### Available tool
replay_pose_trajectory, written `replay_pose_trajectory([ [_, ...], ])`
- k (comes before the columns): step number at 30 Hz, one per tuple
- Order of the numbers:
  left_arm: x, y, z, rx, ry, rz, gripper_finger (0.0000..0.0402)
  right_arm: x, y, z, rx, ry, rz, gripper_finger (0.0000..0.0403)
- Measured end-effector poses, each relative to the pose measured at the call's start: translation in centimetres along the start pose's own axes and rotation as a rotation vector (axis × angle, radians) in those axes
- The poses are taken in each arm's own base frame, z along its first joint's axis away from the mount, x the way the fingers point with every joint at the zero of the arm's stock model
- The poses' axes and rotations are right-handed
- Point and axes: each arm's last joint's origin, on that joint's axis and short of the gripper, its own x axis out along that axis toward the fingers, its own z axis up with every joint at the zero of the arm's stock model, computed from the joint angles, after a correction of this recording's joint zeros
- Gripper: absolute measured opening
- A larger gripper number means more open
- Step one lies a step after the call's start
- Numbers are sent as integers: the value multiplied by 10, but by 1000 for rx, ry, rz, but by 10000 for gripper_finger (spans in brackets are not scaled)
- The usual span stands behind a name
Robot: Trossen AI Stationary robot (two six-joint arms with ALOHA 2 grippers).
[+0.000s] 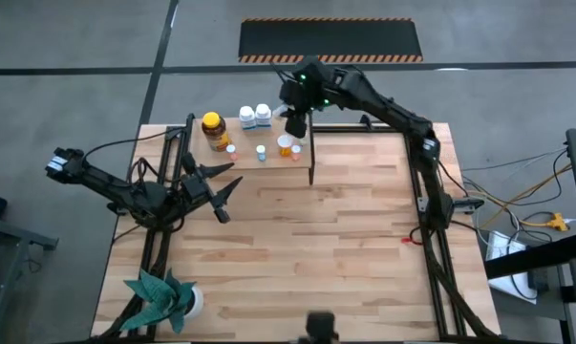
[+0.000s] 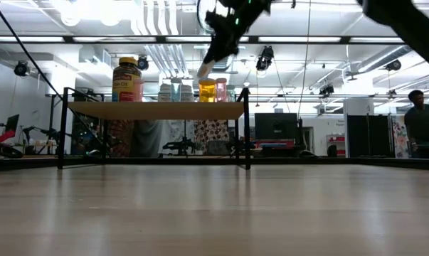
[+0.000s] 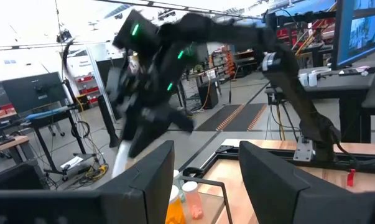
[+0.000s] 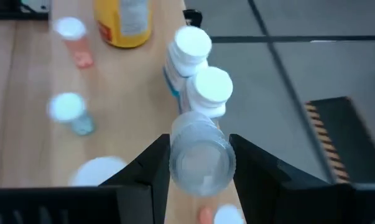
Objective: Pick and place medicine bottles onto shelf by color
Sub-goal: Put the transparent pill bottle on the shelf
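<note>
The shelf [image 1: 249,168] [image 2: 154,110] stands at the table's far edge. On its board rest an amber jar with a yellow lid [image 1: 214,130] [image 2: 127,80], two white bottles [image 1: 255,116] [image 4: 199,62], small pale-blue and pink ones [image 1: 261,152], and an orange one [image 2: 208,90]. My right gripper [image 1: 294,124] [image 4: 201,168] hovers above the shelf's right part, shut on a clear bottle [image 2: 205,68]. My left gripper [image 1: 227,198] [image 3: 206,180] waits open near the shelf's left front, with nothing between its fingers. My right gripper pinches the clear bottle by its round sides [image 4: 201,155] between the two fingers. The fingers slant down from above. The bottle hangs tilted in the hold, one round end toward the wrist camera, lifted clear above the shelf's board.
A green plant in a white pot [image 1: 163,298] stands at the table's near left corner. Bare wood [image 1: 326,258] stretches over the table's middle and right. In the low view a person [image 2: 417,121] stands in the room beyond the table.
</note>
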Motion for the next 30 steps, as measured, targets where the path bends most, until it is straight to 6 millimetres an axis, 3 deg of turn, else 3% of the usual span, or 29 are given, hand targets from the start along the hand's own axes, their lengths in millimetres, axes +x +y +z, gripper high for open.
replay_pose_trajectory([
  [6,0,0,0,9,0,0,164,45,-35,-31,13,78,58,132],
  [11,0,0,0,9,0,0,164,63,-40,-44,-11,139,82,132],
  [30,0,1,1,23,-6,5,164,68,-32,-43,-51,146,102,159],
])
